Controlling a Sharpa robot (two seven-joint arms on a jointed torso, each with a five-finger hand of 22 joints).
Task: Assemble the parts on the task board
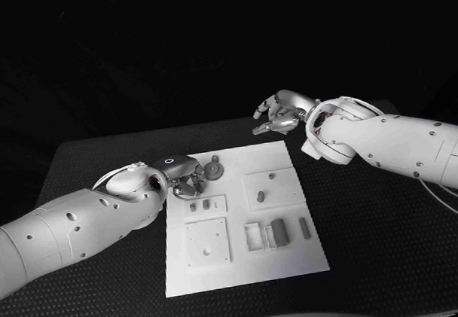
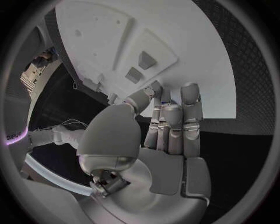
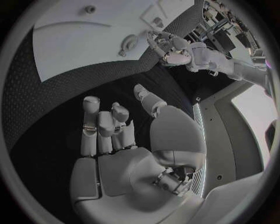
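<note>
Your left robot hand [image 1: 188, 182] hovers at the task board [image 1: 293, 262]'s far left corner, fingers curled, empty. Your right robot hand [image 1: 281, 114] hangs beyond its far right corner, fingers loosely bent, empty. Parts [image 1: 278, 231] lie on the board.

Right hand [image 3: 125, 140] sits over the black table [image 3: 52, 100], palm open to the camera, fingers [image 3: 90, 123] bent and close side by side, thumb apart from them, nothing in it. White board [image 3: 76, 44] lies beyond the fingertips, carrying a small round part [image 3: 128, 45] near its edge and a raised panel with a grey piece [image 3: 158, 21]. Left hand [image 3: 169, 46] hangs at the board's edge, just beside the round part; contact cannot be told.
</note>
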